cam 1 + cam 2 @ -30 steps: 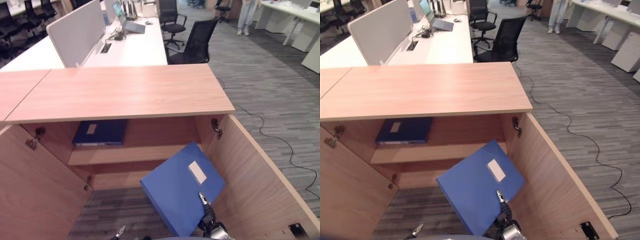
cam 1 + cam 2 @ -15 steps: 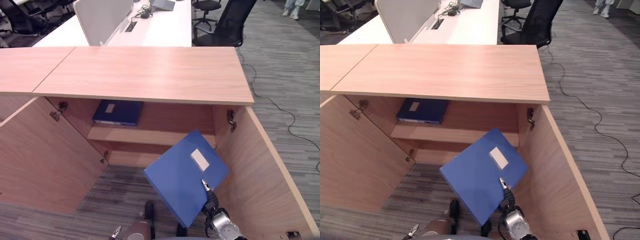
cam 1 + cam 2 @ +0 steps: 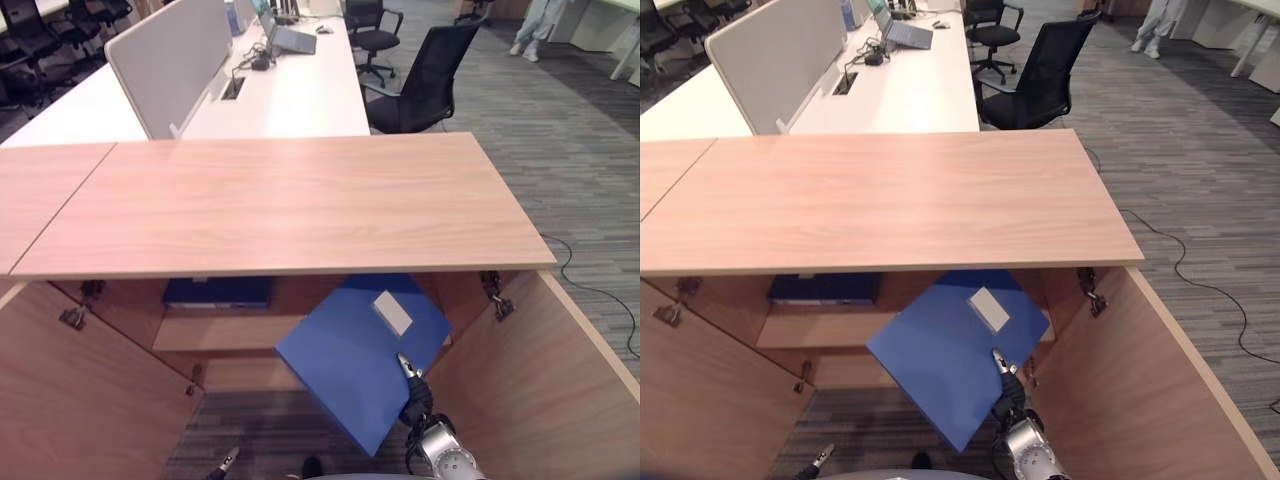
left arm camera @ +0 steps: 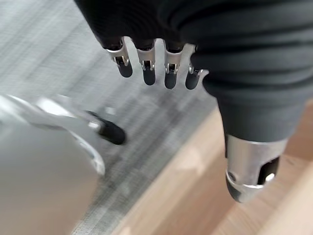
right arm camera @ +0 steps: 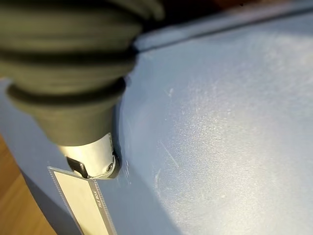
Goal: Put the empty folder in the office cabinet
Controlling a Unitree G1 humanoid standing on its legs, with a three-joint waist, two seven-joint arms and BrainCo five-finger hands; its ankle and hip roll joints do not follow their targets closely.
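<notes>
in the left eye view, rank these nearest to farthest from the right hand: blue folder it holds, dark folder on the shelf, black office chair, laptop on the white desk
1. The blue folder, gripped in the right hand at the cabinet's right side.
2. The dark folder, on the shelf inside, to the left.
3. The black office chair, beyond the cabinet top.
4. The laptop, far back on the white desk.

We observed that the left hand (image 4: 161,44) carried silver fingers (image 4: 146,66) with dark tips, a silver cylindrical thumb (image 4: 249,169) and a dark ribbed cover over its back and wrist, while the right hand (image 3: 415,400) showed a silver thumb, dark ribbed cover and round silver-grey wrist housing.
</notes>
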